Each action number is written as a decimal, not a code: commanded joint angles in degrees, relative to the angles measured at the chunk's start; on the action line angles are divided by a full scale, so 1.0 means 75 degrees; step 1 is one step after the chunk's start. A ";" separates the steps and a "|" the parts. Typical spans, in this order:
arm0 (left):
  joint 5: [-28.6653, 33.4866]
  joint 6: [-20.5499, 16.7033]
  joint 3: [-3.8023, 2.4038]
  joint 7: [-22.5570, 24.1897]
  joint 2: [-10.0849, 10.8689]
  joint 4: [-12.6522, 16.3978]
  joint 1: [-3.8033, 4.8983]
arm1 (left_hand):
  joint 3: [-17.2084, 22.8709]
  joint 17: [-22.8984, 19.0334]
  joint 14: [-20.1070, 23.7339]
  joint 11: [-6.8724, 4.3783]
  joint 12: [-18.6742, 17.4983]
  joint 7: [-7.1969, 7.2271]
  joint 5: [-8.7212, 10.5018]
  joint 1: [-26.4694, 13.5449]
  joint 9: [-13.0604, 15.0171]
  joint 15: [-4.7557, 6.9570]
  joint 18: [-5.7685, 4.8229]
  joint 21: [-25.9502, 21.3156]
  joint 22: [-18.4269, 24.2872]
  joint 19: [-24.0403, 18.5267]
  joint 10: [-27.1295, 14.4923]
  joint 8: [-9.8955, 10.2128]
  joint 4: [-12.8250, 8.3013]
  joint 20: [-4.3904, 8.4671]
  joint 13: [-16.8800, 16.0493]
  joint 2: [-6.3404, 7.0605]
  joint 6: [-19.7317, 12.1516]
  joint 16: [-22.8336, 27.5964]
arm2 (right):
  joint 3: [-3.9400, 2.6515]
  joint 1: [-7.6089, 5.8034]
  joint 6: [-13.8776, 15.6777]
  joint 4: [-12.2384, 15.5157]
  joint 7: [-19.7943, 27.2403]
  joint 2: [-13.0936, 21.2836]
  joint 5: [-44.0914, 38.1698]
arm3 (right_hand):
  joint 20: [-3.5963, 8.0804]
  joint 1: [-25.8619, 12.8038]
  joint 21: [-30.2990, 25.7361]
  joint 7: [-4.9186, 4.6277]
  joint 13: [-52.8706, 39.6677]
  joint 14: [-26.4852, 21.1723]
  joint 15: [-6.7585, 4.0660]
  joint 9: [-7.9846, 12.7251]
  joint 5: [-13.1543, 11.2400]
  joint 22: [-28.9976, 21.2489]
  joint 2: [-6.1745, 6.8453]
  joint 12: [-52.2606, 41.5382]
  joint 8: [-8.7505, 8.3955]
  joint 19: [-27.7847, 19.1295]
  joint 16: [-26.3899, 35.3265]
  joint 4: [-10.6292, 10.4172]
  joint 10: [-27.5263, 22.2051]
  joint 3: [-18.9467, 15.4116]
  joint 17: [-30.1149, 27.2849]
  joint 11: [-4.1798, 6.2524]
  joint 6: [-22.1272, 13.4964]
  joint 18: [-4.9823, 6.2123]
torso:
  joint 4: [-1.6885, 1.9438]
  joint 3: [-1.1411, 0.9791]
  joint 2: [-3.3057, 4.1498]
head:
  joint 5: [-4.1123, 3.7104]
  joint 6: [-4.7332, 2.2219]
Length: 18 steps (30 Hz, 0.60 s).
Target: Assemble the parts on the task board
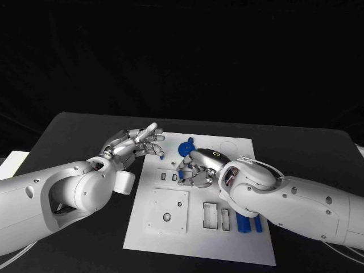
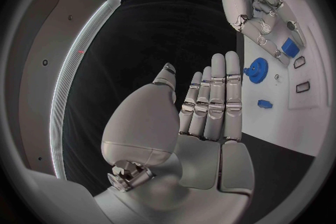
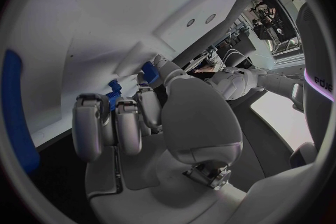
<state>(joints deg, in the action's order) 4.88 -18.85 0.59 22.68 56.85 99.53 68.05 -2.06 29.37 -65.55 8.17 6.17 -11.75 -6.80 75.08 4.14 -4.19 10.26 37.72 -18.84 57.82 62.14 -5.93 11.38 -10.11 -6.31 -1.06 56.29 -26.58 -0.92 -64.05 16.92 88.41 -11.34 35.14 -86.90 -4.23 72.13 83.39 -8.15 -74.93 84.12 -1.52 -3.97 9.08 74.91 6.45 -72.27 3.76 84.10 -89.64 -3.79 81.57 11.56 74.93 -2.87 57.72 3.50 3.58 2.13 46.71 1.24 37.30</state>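
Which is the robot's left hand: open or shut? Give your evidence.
Open. The left hand holds nothing: in its wrist view the fingers stretch out straight, and in the head view it hangs beside the task board, off the parts.

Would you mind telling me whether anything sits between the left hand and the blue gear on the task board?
Nothing visible does. The left hand is open with fingers straight beside the task board, and the blue gear lies past its fingertips over bare board. The right hand works farther along.

left hand (image 1: 135, 143) open, right hand (image 1: 197, 170) curled down
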 commanded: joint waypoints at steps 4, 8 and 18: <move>0.0016 0.0166 -0.0004 0.0053 -0.0011 0.0007 0.0006 | -0.0011 0.0013 0.0054 0.0004 -0.0024 -0.0009 0.0008 -0.0003 0.0001 -0.0007 0.0023 -0.0001 0.0009 -0.0065 -0.0065 0.0054 -0.0029 -0.0008 -0.0008 -0.0070 -0.0036 0.0035 | 0.0033 0.0046 0.0261 -0.0006 -0.0088 0.0012 -0.0127 | -0.0095 -0.0180 -0.0037 -0.0048 -0.0525 0.0783 0.0090 0.0023 -0.0724 0.0088 0.0124 0.0047 -0.0005 0.0003 -0.0048 -0.0268 -0.0037 -0.0500 0.2009 -0.0086 -0.0274 -0.0068 | 0.0003 -0.0003 0.0001 | -0.0008 -0.0014; -0.0026 0.0328 -0.0004 -0.0011 -0.0011 -0.0028 0.0006 | 0.0004 0.0032 -0.0044 -0.0047 0.0009 0.0058 0.0005 0.0022 0.0018 0.0035 0.0043 0.0033 0.0000 -0.0019 0.0017 0.0017 -0.0050 0.0011 -0.0028 -0.0104 0.0044 0.0021 | 0.0033 0.0084 0.0944 0.0109 0.0291 0.0058 -0.0305 | -0.0116 -0.0130 -0.0045 -0.0067 -0.0472 0.0783 0.0109 0.0015 -0.0746 0.0077 0.0125 0.0114 0.0015 -0.0001 -0.0048 -0.0436 -0.0082 -0.0740 0.2009 -0.0105 -0.0350 -0.0065 | 0.0004 -0.0007 0.0003 | -0.0008 -0.0024; -0.1185 0.0700 -0.0004 -0.0905 -0.0050 -0.0279 0.0006 | 0.0051 0.0536 -0.1901 -0.0496 0.0270 0.0412 0.0007 0.0239 0.0073 0.0548 0.0046 0.0903 -0.0358 0.1191 0.1191 -0.0078 -0.0255 0.0504 -0.0206 -0.0079 0.0649 -0.0418 | -0.0068 0.0109 0.2275 0.0525 0.2250 0.0494 0.0807 | -0.0130 0.0183 -0.0076 -0.0079 -0.0447 0.0771 0.0120 0.0006 -0.0535 0.0022 -0.0012 0.0124 0.0035 -0.0027 -0.0016 -0.0624 -0.0107 -0.0915 0.1964 -0.0114 -0.0400 -0.0053 | -0.0001 -0.0043 -0.0053 | 0.0047 -0.0062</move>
<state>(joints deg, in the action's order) 1.44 -16.63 0.59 19.88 56.65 97.67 68.05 -1.75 33.40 -79.28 4.67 8.07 -8.68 -6.80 76.31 4.63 -0.18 10.27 44.14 -21.35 66.40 70.63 -6.31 9.79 -6.50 -7.78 -1.64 60.83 -29.71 -1.35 -63.18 28.36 92.09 -2.96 38.49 -85.86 -4.84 73.15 83.10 -8.99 -74.93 83.92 -0.91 -3.85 4.90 74.95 6.33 -71.60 3.74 83.90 -89.64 -8.37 80.85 4.98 74.92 -3.59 54.85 3.50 3.61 1.95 46.59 1.43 36.90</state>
